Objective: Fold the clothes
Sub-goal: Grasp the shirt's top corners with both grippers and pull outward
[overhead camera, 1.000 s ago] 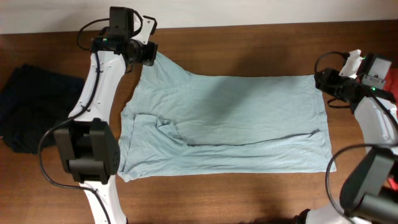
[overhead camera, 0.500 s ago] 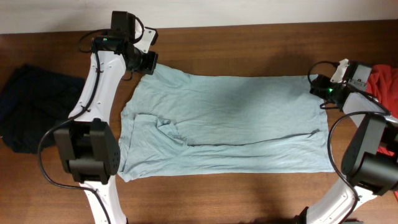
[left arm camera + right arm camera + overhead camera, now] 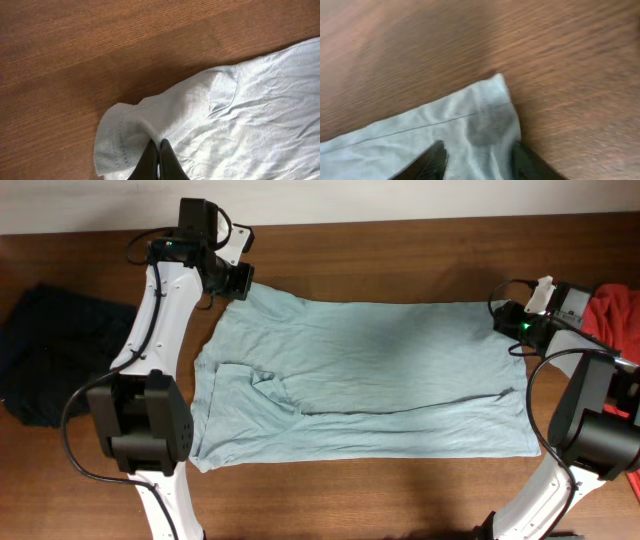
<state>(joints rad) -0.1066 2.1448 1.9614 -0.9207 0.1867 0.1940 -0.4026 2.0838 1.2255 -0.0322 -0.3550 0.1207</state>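
Left pincer (image 3: 241, 279): together, clamped on a bunched bit of the T-shirt's far left corner. In the left wrist view the two dark tips (image 3: 158, 159) meet with almost no gap, and the cloth puckers where they bite.

Right pincer (image 3: 508, 317): apart. In the right wrist view its fingers (image 3: 434, 159) stand either side of the cloth, and the hem corner lies between them, ungripped (image 3: 480, 162).

Cloth at the left pincer: a rounded, stitched sleeve end (image 3: 112, 142), curled over on itself and held up above the wood.

Cloth at the right pincer: a squared corner (image 3: 492, 97) with a straight seam line running leftward from it, lying flat on the wood.

T-shirt (image 3: 380, 365): pale grey-blue, spread lengthwise across the middle of the surface, between the two arms. Its left end is rumpled, with a flap folded inward near the lower left. A long shallow crease runs along the near half toward the right edge.

Navy garment (image 3: 50, 365): a dark heap at the left edge of the surface, well apart from the T-shirt, beyond the left arm.

Red garment (image 3: 615, 315): only a patch shows at the right edge, behind the right arm.

Surface (image 3: 400, 250): brown wood grain, showing on all sides of the T-shirt.
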